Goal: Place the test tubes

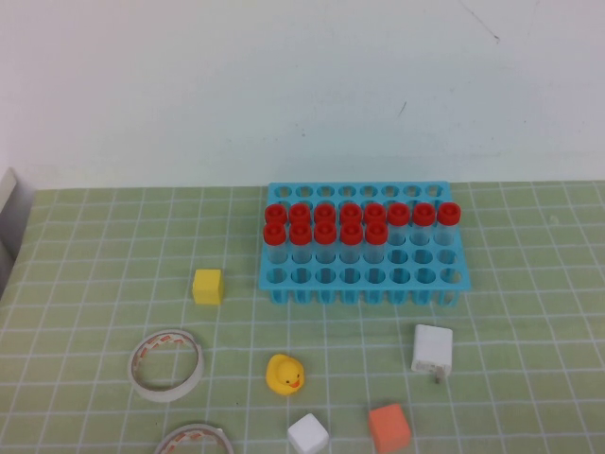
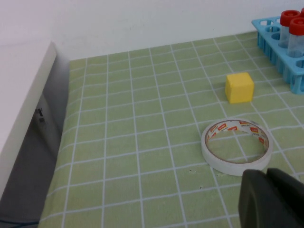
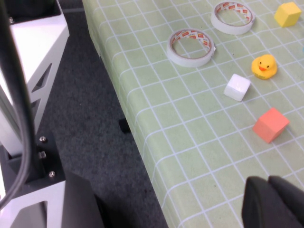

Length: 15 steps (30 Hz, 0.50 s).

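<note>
A blue test tube rack [image 1: 268, 281] stands at the middle of the table. Several clear test tubes with red caps [image 1: 325, 223] fill two of its rows, the back one full across and the front one from the left end past the middle. Neither arm shows in the high view. My left gripper [image 2: 267, 173] hovers shut and empty over the mat beside a tape roll [image 2: 236, 146], with the rack's corner [image 2: 270, 29] and two tubes [image 2: 289, 24] far off. My right gripper [image 3: 268, 181] is shut and empty above the table's near edge.
In front of the rack lie a yellow cube [image 1: 208, 286], two tape rolls [image 1: 167, 364] [image 1: 194, 439], a yellow duck [image 1: 285, 375], a white cube [image 1: 308, 433], an orange cube [image 1: 389, 427] and a white plug block [image 1: 432, 349]. The table edge [image 3: 142, 142] drops to dark floor.
</note>
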### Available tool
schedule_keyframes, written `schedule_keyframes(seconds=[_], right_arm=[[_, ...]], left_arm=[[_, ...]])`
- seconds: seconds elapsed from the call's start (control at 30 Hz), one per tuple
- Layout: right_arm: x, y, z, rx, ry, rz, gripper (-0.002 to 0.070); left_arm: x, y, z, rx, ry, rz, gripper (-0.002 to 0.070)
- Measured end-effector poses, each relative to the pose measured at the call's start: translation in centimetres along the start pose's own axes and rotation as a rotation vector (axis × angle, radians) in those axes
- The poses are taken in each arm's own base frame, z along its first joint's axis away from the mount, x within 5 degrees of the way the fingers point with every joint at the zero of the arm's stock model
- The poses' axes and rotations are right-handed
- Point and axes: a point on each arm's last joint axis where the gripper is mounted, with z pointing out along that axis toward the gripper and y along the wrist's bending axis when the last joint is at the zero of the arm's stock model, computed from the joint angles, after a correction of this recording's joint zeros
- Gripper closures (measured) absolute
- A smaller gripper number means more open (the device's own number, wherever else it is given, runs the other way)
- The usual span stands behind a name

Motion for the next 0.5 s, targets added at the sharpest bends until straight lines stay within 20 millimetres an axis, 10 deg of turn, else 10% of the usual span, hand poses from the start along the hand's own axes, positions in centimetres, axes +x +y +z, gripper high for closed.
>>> schedule_keyframes(seconds=[0.5], right_arm=[[0.00, 0.00, 0.00, 0.000, 0.000, 0.000, 0.0678]], left_arm=[[0.00, -0.03, 0.00, 0.003, 0.000, -0.007, 0.0675]])
